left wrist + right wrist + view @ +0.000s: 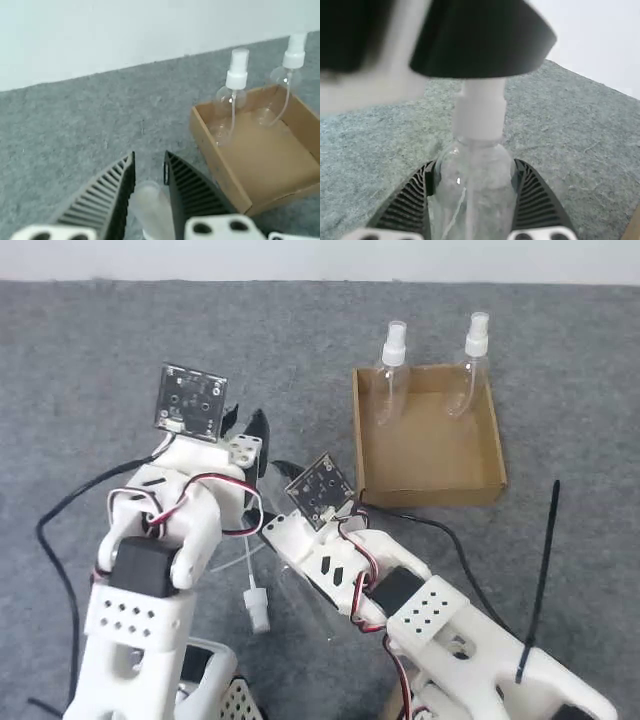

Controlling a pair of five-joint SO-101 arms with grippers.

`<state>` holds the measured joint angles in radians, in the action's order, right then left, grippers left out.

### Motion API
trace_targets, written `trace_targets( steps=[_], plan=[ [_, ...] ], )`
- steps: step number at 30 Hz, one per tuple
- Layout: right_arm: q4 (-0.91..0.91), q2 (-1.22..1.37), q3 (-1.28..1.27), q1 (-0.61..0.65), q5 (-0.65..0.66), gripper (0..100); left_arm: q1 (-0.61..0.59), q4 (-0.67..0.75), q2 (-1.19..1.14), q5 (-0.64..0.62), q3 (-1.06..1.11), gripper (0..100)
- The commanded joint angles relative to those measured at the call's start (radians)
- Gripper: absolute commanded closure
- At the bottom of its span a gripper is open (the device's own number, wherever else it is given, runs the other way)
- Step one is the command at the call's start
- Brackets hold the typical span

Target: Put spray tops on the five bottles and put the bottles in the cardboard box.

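- Closing on a pale, blurred spray top [150, 205], the left gripper [149, 157] shows two ribbed black fingers [112, 192] in its own wrist view. They are drawn in against the sides of the piece, which sits deep between them rather than at the tips.
- The right wrist view supplies what that picture lacks. The same white spray top [480, 112] stands on the neck of a clear bottle [470, 200], and its head is covered by a black finger of the left arm.
- The right gripper [472, 167] is clamped on this bottle, one ribbed finger pressed to each side of its shoulder. The neck and the top stick out just past the fingertips.
- A thin dip tube shows through the clear wall between the right fingers.
- Beyond the left fingertips and off to one side lies the cardboard box [220, 165], open at the top and well apart from them.
- Two capped bottles [232, 100] stand inside it against the wall farthest from the fingers.
- The high view adds the layout. The left gripper [248, 420] points toward the far side of a grey mat [100, 340], with the cardboard box [430, 495] off to the side of its fingers.
- It also adds a loose spray top [257, 610] with its thin tube, lying on the mat between the two arms, well back from both sets of fingers.
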<state>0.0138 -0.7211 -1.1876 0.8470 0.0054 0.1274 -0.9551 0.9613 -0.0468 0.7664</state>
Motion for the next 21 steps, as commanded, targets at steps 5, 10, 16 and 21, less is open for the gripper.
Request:
trace_targets(
  steps=[5,10,16,21],
  plan=[
    [-0.024,-0.042,0.012,-0.015,-0.011,99.3,-0.035,0.025,0.063,0.006,-0.054,92],
    [0.051,-0.045,0.060,-0.068,-0.015,99.3,-0.112,-0.023,0.310,0.002,-0.028,89],
    [0.191,-0.110,0.192,-0.148,-0.018,99.3,-0.118,-0.032,0.628,0.003,0.217,81],
    [0.283,-0.108,0.351,-0.226,-0.018,99.3,-0.095,-0.021,0.710,-0.002,0.369,81]
  ],
)
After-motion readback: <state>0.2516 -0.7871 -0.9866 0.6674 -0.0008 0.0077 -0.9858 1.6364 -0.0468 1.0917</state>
